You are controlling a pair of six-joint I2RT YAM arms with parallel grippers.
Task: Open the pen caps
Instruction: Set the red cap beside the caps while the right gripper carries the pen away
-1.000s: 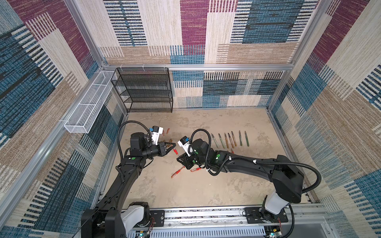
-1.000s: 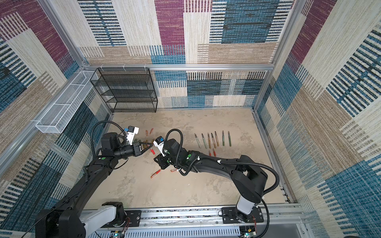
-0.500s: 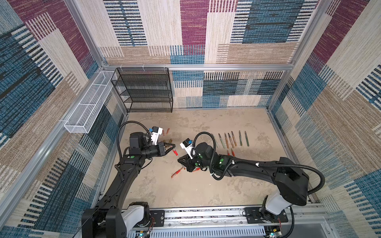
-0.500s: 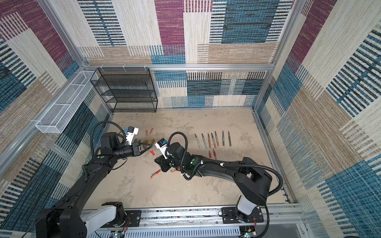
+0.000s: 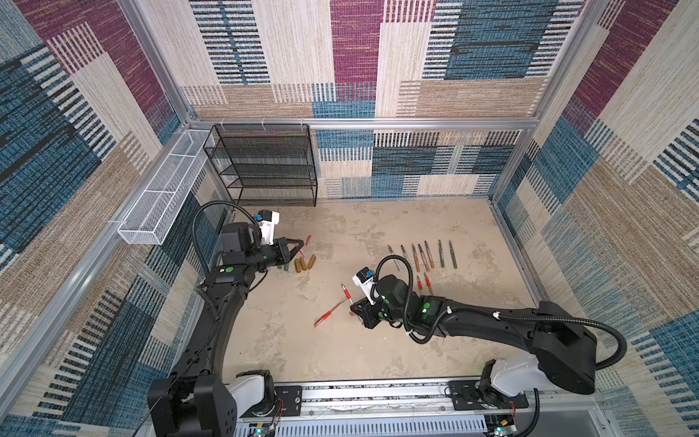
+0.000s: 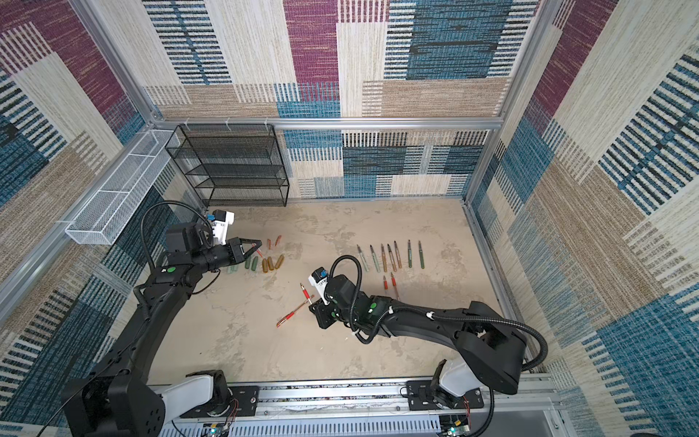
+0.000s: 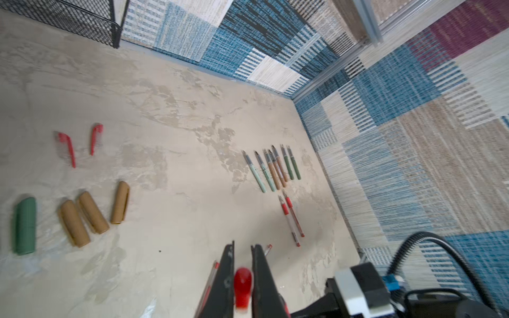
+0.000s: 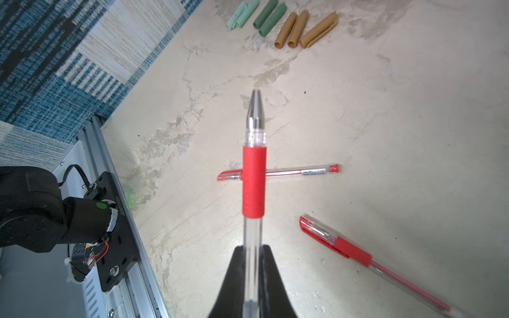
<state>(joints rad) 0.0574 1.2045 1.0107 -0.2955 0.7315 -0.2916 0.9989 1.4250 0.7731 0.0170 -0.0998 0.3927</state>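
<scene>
1. Red plastic shows between the black jaws of the left gripper [image 7: 242,247]. They are pinched almost together on a small rounded red cap [image 7: 242,285], held above the mottled beige table [image 7: 192,220] just in front of the black wire-mesh rack [image 5: 264,166].
2. The jaws of the right gripper [image 8: 253,247] are clamped on the clear barrel of a pen [image 8: 254,179], well out from the rack toward mid-table. The pen has a red rubbery grip sleeve, and its bare silver cone tip points away from the gripper.
3. Loose caps lie in a rough row in front of the rack, beside the left gripper: two mint caps [image 8: 242,13], two green caps [image 8: 268,16] and three brown caps [image 8: 300,29]. All are stubby matte tubes.
4. Two slim red caps [image 7: 66,147] with thin clips lie flat between that row and the rack.
5. Two capped pens [image 8: 278,173], thin and clear with red caps on, lie flat farther from the rack than the row of caps. In the right wrist view one crosses behind the held pen and the other lies aslant beside it.
6. Seven slim barrels [image 5: 420,255] in mint, brown and green, with dark pointed tips, lie side by side well apart from the rack. Two uncapped red pens [image 5: 423,282] lie just beyond them, farther from the rack.
</scene>
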